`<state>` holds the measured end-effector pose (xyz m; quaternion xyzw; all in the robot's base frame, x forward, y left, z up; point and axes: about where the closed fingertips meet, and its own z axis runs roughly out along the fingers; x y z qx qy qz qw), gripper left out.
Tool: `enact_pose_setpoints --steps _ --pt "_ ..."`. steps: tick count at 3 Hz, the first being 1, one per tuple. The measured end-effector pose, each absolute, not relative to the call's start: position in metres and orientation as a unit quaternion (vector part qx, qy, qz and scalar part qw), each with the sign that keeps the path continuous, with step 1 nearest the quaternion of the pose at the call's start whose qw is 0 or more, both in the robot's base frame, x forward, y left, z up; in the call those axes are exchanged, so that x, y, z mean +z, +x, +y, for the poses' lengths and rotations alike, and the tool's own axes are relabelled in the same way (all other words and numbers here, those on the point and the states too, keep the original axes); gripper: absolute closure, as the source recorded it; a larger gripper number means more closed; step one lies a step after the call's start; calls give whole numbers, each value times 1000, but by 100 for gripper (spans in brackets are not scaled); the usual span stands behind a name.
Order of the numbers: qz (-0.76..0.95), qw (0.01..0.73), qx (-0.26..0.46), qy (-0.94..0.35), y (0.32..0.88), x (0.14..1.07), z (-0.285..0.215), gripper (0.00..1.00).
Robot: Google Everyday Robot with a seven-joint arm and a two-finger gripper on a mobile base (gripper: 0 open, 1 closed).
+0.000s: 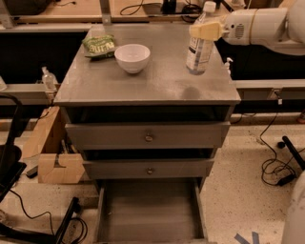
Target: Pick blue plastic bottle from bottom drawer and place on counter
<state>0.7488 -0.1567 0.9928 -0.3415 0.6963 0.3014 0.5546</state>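
The gripper (206,31) clamps the bottle (197,55) near its neck. The bottle is held tilted over the counter (152,86), right of the bowl (132,57). The bottom drawer (147,209) hangs open.

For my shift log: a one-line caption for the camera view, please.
Gripper at the neck of the blue plastic bottle, which is held tilted over the counter; bottom drawer open below.

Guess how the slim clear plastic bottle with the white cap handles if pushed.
Likely tippy: the slim clear plastic bottle is tall on a narrow base. Clear plastic, so probably light and somewhat squeezable. The hand holds it high, near the white cap, so its base could swing.
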Motion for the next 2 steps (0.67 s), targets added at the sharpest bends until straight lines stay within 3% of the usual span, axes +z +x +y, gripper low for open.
enact_pose_setpoints --steps 2 --pt "718 554 261 -331 788 945 -161 100"
